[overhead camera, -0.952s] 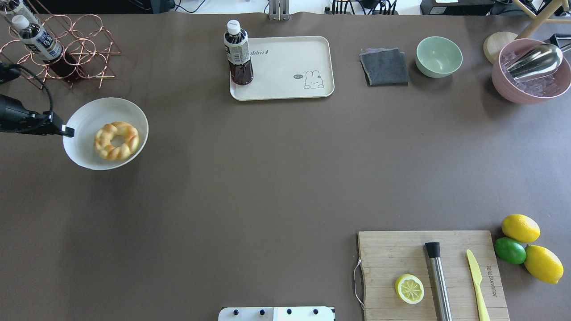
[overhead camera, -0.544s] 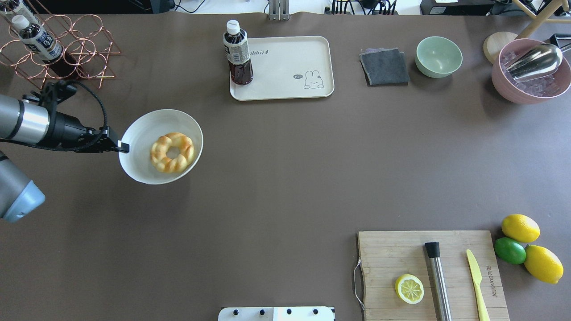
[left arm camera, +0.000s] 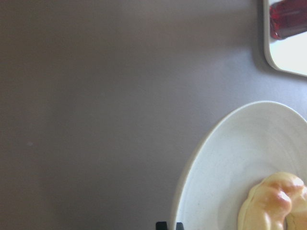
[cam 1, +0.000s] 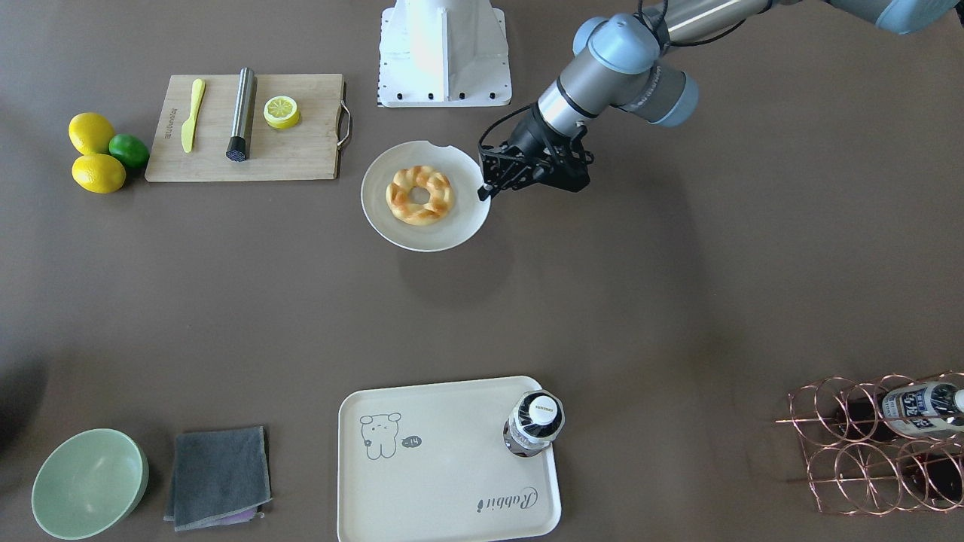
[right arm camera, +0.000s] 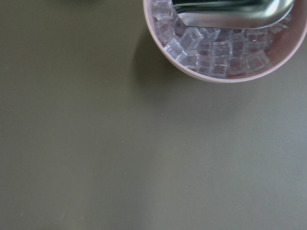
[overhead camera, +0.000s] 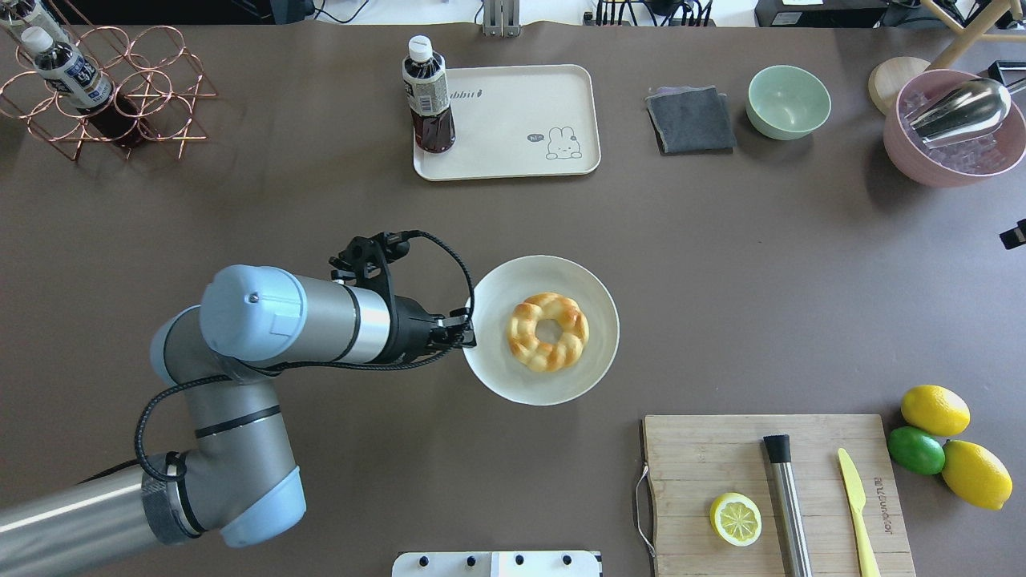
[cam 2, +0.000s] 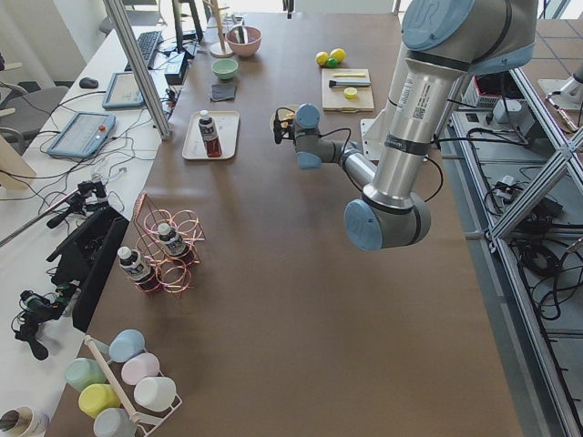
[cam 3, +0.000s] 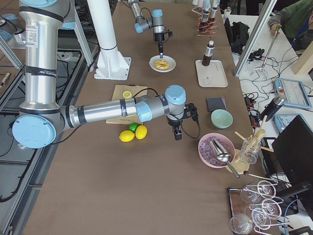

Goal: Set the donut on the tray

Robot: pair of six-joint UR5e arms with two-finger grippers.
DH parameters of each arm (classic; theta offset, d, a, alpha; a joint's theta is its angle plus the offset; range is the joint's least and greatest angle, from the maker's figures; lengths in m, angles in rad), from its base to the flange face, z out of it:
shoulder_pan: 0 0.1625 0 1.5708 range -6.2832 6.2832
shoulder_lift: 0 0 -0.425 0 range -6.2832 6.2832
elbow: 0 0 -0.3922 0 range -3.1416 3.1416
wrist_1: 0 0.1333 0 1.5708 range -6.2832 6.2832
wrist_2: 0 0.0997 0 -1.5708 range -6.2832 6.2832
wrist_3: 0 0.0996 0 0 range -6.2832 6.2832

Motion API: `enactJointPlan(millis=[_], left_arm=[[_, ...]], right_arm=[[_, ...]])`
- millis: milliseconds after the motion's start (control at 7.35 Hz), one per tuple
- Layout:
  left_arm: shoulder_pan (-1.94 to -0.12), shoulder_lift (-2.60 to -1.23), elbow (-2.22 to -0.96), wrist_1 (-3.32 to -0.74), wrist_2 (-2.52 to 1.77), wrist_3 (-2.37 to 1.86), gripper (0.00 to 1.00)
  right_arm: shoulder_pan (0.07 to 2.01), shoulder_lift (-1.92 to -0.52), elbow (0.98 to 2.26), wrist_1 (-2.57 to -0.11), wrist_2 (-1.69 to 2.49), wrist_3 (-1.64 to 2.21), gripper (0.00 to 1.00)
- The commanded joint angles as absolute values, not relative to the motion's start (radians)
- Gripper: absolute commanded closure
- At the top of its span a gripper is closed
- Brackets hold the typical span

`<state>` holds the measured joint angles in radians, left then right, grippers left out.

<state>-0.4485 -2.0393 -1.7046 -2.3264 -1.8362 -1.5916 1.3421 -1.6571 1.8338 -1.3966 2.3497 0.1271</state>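
The donut point(overhead camera: 548, 332), a golden braided ring, lies on a round white plate point(overhead camera: 595, 298) near the table's middle. My left gripper point(overhead camera: 469, 336) is shut on the plate's left rim and holds it a little above the table; its shadow falls beside it in the front-facing view. The donut point(cam 1: 419, 195) and plate point(cam 1: 423, 235) also show there, with the gripper point(cam 1: 484, 192). The cream tray point(overhead camera: 521, 120) lies at the far side, apart from the plate, with a dark drink bottle point(overhead camera: 427, 96) on its left corner. Only a tip of my right gripper point(overhead camera: 1014, 234) shows at the right edge.
A wooden cutting board point(overhead camera: 705, 457) with a lemon half point(overhead camera: 736, 518), metal muddler and yellow knife lies front right; lemons and a lime point(overhead camera: 916, 449) beside it. A grey cloth point(overhead camera: 691, 120), green bowl point(overhead camera: 789, 102) and pink ice bowl point(overhead camera: 954, 128) stand far right. A wire bottle rack point(overhead camera: 112, 88) stands far left.
My left arm has carried the plate with the donut to the right, from the table's left edge to near the middle. The rest has not moved.
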Motion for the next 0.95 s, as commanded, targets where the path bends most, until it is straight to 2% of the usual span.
enactJointPlan(millis=[0,272,408,544,816], left_arm=[[-0.342,-2.176,-1.732,-2.136,-1.703,-1.64,1.0],[-0.302,-2.29,-1.712,-2.021,-1.64,-1.661,1.0],[-0.301,-2.342,-1.66,-2.01,-1.632,-1.689,1.0],[-0.301,-2.392,-1.611,-2.01,-1.626,-1.695,1.0],[-0.308,-2.411,-1.556,-2.013,-1.598,-1.683,1.0]], right_arm=[[1.151,-1.655,1.861,-1.202,2.344,0.524,0.0],[1.005,-1.594,1.896,-1.126,2.323,0.838,0.03],[0.915,-1.536,1.934,-1.126,2.278,1.056,0.04],[0.857,-1.505,1.96,-1.126,2.255,1.122,0.04],[0.847,-1.525,2.012,-1.129,2.264,1.131,0.04]])
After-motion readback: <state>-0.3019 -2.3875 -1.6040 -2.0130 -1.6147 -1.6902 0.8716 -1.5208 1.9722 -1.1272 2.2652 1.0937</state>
